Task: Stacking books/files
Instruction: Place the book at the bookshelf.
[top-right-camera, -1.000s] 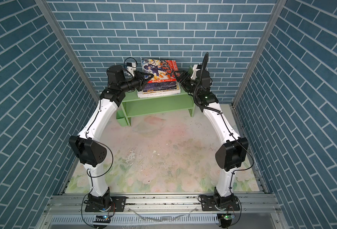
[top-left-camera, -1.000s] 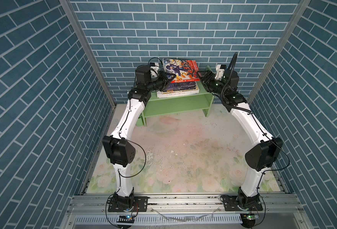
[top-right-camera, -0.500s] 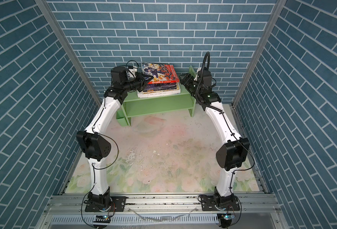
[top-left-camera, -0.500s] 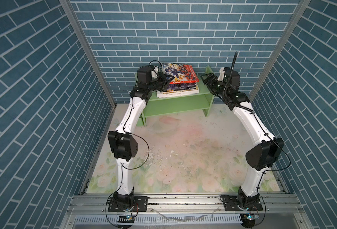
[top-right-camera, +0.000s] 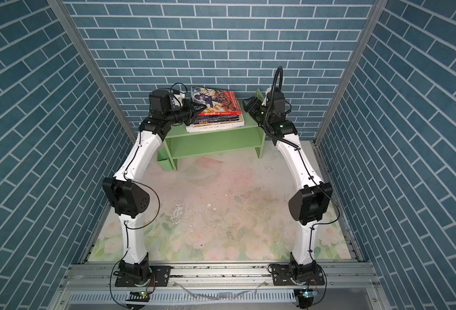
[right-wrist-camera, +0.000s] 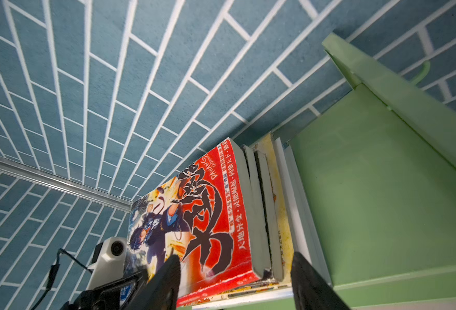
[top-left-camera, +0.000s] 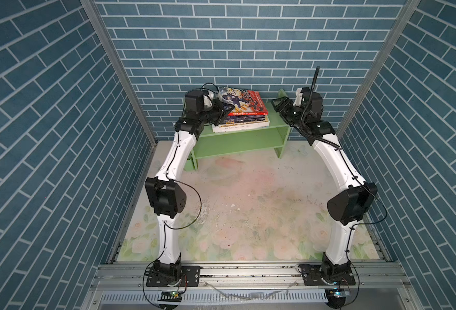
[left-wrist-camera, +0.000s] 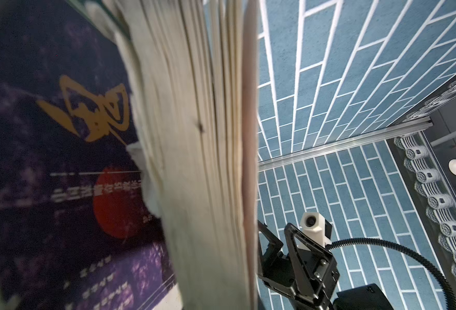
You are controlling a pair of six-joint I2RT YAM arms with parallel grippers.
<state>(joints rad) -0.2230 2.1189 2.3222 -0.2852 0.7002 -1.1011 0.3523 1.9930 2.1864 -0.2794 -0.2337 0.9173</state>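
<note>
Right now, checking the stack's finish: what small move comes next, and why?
Probably lower the left gripper and let go: it pinches the red comic, whose held edge looks raised above the purple book; the right gripper stands open alongside.

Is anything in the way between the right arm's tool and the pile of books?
No, nothing that I can see. The right tool hangs open beside the pile of books, apart from it. Only the bare green shelf top lies below the gap between them.
</note>
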